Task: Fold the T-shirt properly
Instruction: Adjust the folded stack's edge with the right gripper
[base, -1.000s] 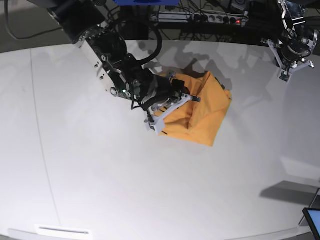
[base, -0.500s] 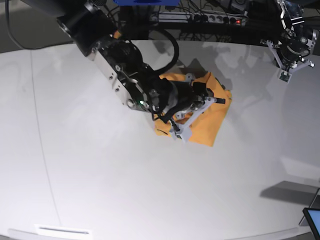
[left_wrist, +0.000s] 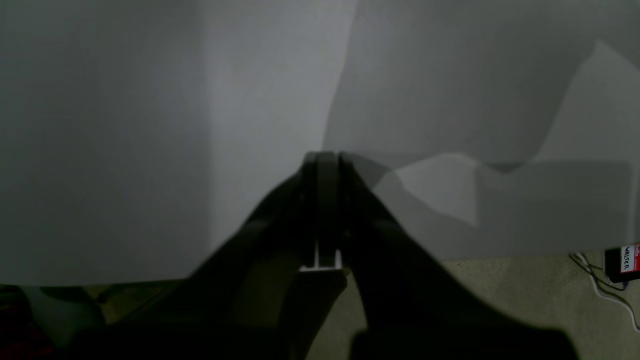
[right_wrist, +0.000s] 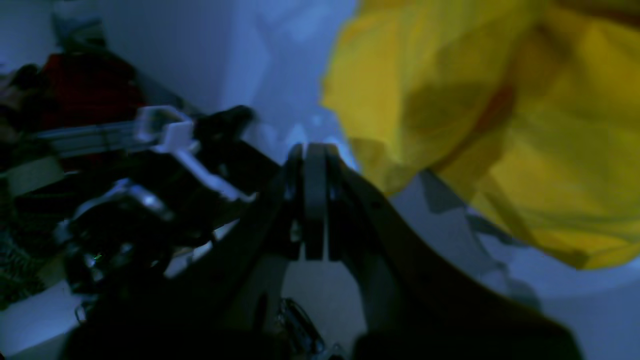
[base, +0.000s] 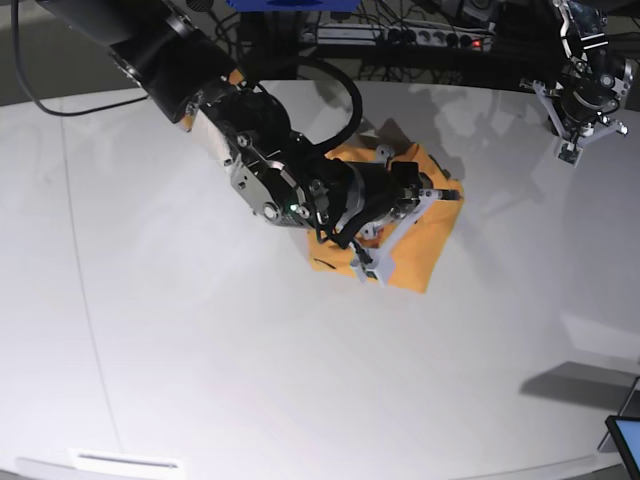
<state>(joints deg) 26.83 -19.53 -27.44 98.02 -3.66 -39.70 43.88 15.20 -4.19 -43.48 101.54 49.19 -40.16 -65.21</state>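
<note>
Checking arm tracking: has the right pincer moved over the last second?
Yes. In the base view the right pincer has swung rightward across the T-shirt, from its left edge toward the right side.

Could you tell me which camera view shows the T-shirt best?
The base view: the T-shirt lies as a folded bundle partly under the right arm. The right wrist view shows only blurred yellow cloth; the left wrist view shows none.

White table (base: 200, 380), dark cables behind, olive floor (left_wrist: 525, 300)

One T-shirt (base: 425, 245) at twelve o'clock on one table (base: 200, 380), two grippers, and one power strip (base: 400, 35).
</note>
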